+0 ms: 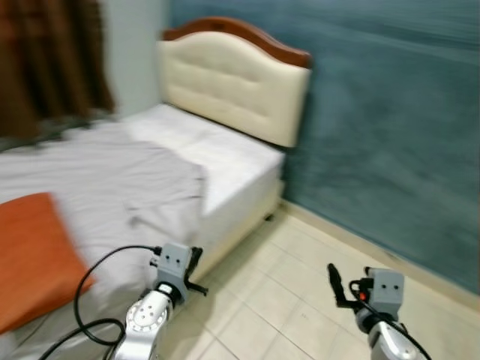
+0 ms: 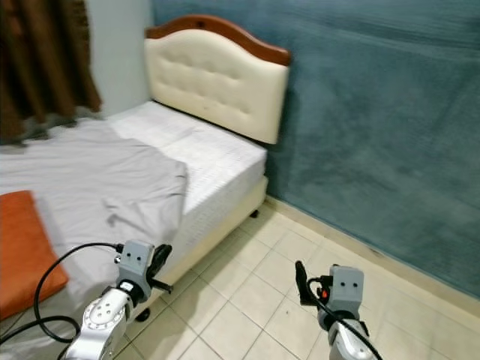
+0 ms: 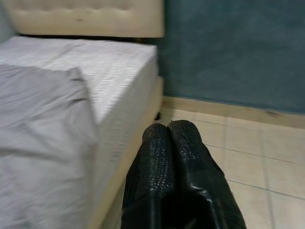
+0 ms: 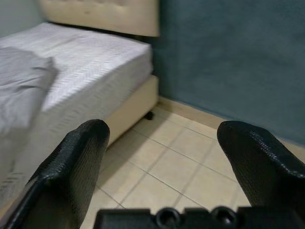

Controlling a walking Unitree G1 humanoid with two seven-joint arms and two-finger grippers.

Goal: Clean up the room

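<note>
Left tool (image 2: 159, 264) sits low in the frame, bottom left, at the bed's edge — its two black fingers (image 3: 169, 162) pressed together, clenched on nothing, touching nothing. Right tool (image 2: 301, 283) at bottom centre-right over the tiled floor (image 2: 262, 300), fingers (image 4: 81, 157) spread wide apart, empty too.

Task looks barely begun, judging from the scene: a grey sheet (image 2: 112, 180) lies rumpled across the bed (image 2: 217, 161), pulled back so the white mattress shows toward the cream headboard (image 2: 214, 79) at upper centre. An orange pillow (image 2: 22, 247) lies at the left edge of the frame, on the sheet. Nothing picked up — sheet likely needs spreading and the pillow placing. Floor by the teal wall (image 2: 375, 120) shows no clutter.
</note>
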